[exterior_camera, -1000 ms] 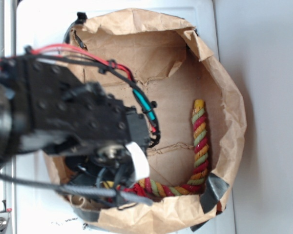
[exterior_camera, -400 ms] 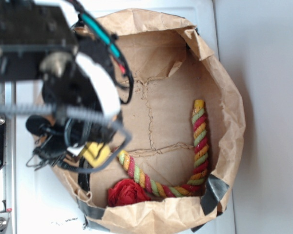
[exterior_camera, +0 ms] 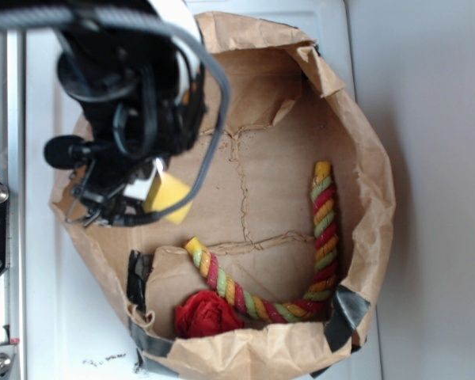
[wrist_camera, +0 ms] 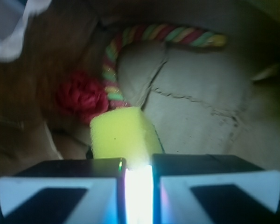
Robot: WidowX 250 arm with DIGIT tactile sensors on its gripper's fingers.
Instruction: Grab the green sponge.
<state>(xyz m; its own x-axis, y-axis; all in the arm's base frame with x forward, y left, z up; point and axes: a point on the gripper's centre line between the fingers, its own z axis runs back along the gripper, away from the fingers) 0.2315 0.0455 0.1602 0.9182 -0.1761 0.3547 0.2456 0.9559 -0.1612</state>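
Observation:
The green sponge (exterior_camera: 170,199) (wrist_camera: 122,134) is a yellow-green foam wedge. It hangs in the air over the left side of the brown paper bag (exterior_camera: 356,127), clear of the bag's floor. My gripper (exterior_camera: 142,192) (wrist_camera: 138,179) is shut on its narrow end; in the wrist view the two fingers squeeze the foam to a thin bright strip, and the wide end sticks out beyond the tips. The arm's black body and cables fill the upper left of the exterior view.
A red, yellow and green twisted rope (exterior_camera: 321,237) (wrist_camera: 168,33) curves along the bag's floor from right to bottom. A red cloth ball (exterior_camera: 206,314) (wrist_camera: 81,95) lies at the bag's bottom edge. A metal rail (exterior_camera: 4,237) runs down the left.
The arm has lifted and swung up toward the top left, carrying the sponge up off the bag's floor. The rope's end and the red ball, covered a second ago, now show.

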